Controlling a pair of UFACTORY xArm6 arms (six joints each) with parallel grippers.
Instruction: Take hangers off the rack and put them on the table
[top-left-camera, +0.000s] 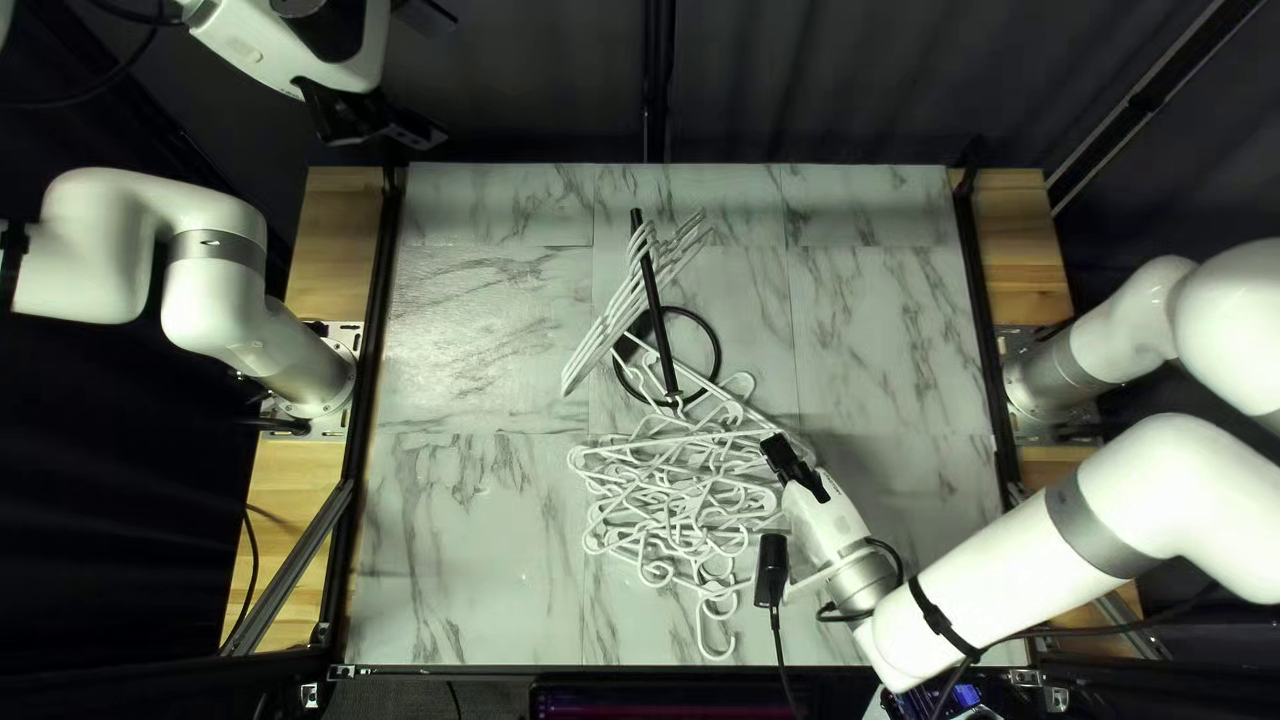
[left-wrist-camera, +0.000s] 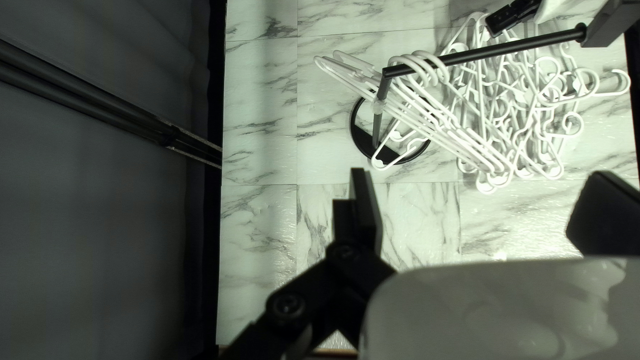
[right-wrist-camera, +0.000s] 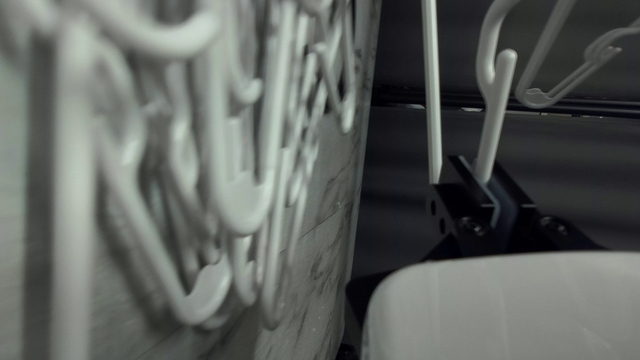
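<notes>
The left gripper (left-wrist-camera: 479,175) has its fingers apart, and the hangers (top-left-camera: 607,327) on the rack (left-wrist-camera: 520,45) may tip it if pulled sideways. On the bench (top-left-camera: 467,534), the heap of crossed hooks (top-left-camera: 707,503) could catch the hanger (right-wrist-camera: 491,127) clamped by fingers of the right gripper (right-wrist-camera: 492,183)

The desk (top-left-camera: 480,534) is brightly lit against a dark curtain (top-left-camera: 827,80), with a soft shadow beside the heaped hangers (top-left-camera: 680,500) in the top left view. Glare whitens part of the desk in the left wrist view; the right wrist view is dimmer, its nearest hangers blurred and out of focus.
</notes>
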